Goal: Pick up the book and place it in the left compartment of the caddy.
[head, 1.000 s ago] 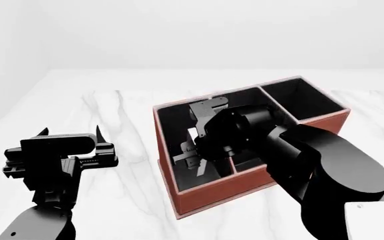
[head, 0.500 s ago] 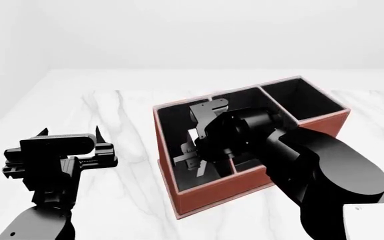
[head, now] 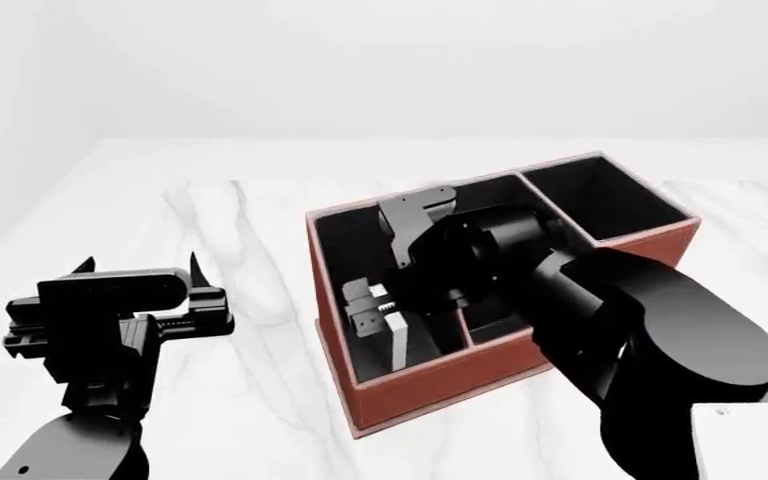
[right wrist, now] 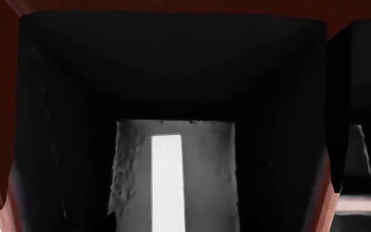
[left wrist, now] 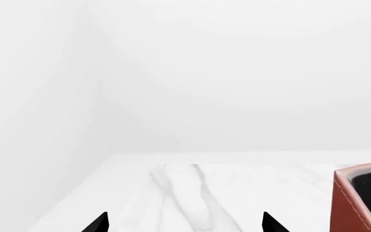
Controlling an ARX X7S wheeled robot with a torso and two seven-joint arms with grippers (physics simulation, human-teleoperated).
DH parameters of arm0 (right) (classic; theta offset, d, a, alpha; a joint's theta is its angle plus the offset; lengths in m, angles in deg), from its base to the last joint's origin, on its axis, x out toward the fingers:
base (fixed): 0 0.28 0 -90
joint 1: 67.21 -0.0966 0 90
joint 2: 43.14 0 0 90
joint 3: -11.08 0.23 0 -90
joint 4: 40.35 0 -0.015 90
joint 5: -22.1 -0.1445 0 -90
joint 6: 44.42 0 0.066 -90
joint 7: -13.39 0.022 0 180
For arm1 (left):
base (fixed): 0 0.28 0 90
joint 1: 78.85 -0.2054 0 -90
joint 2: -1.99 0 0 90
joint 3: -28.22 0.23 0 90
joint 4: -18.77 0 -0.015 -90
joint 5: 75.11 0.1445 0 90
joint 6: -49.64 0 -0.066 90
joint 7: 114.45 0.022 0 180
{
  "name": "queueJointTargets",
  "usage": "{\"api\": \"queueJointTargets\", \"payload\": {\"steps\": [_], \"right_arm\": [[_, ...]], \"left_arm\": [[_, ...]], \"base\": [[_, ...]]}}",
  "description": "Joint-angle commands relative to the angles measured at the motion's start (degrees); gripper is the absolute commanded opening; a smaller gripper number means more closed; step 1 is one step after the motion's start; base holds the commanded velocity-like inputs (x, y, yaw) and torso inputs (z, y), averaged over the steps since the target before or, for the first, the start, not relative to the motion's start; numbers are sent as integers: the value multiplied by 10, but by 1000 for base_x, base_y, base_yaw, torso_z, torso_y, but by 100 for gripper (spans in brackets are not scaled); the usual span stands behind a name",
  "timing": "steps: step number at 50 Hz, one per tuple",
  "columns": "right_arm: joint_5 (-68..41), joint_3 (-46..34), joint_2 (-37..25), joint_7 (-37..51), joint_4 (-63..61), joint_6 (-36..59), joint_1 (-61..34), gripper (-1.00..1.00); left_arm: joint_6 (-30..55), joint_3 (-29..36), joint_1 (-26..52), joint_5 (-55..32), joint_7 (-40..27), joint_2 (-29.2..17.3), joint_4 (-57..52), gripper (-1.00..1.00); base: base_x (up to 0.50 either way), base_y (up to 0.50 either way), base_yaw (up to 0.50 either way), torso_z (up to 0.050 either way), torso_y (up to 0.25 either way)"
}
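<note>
Head view: your left gripper (head: pixel 144 290) idles spread over the table (head: pixel 251 260). The right gripper (head: pixel 381 315) has released the book (right wrist: pixel 166 181) upright inside the caddy's (head: pixel 491 375) left compartment (head: pixel 344 250); lift the gripper away.

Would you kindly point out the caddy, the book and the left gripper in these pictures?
caddy (head: pixel 451 388): head view, reddish-brown front wall.
book (right wrist: pixel 166 183): right wrist view, white page edge, inside the left compartment.
left gripper (head: pixel 140 264): head view, midway between its fingertips.
</note>
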Motion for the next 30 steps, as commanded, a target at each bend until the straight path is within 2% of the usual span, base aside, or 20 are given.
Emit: {"api": "queueJointTargets", "payload": {"steps": [1, 7, 13, 22, 30], "right_arm": [[1, 2, 0, 8, -2, 8, -20, 100], [-24, 8, 0, 25, -3, 58, -116, 100], [-84, 57, -89, 131, -141, 82, -169, 100], [-144, 105, -186, 218, -312, 71, -166, 100], [-131, 104, -194, 201, -309, 58, -147, 100]], "left_arm": [[-1, -1, -2, -2, -1, -1, 0, 100], [-1, -1, -3, -3, -2, -2, 0, 100], [1, 2, 2, -3, -3, -2, 1, 100], [6, 3, 5, -4, -5, -4, -4, 100], [13, 8, 10, -5, -8, -5, -11, 100]], "base": [[0, 0, 0, 0, 0], [0, 0, 0, 0, 2], [0, 0, 0, 0, 0], [0, 0, 0, 0, 0], [0, 0, 0, 0, 0]]}}
